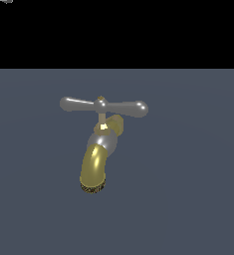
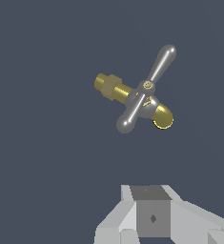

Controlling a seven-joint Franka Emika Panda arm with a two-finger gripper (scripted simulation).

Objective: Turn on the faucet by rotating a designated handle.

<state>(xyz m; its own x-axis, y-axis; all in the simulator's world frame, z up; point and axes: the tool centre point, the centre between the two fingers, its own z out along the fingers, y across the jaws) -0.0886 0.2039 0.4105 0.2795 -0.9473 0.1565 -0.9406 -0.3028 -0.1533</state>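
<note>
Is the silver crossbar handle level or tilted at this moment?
Level: in the exterior view the glossy silver crossbar handle lies horizontal above the curved brass faucet.

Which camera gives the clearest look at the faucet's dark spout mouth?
The exterior view. There the faucet curves toward the camera, so the dark ribbed mouth shows at the tip of the brass spout. The wrist view looks down on the handle, and only the spout's brass bend shows; the mouth itself is hidden.

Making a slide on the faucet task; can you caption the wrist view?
Seen from above, the white gripper hangs clear of the brass-gold faucet and its glossy silver crossbar handle.
</note>
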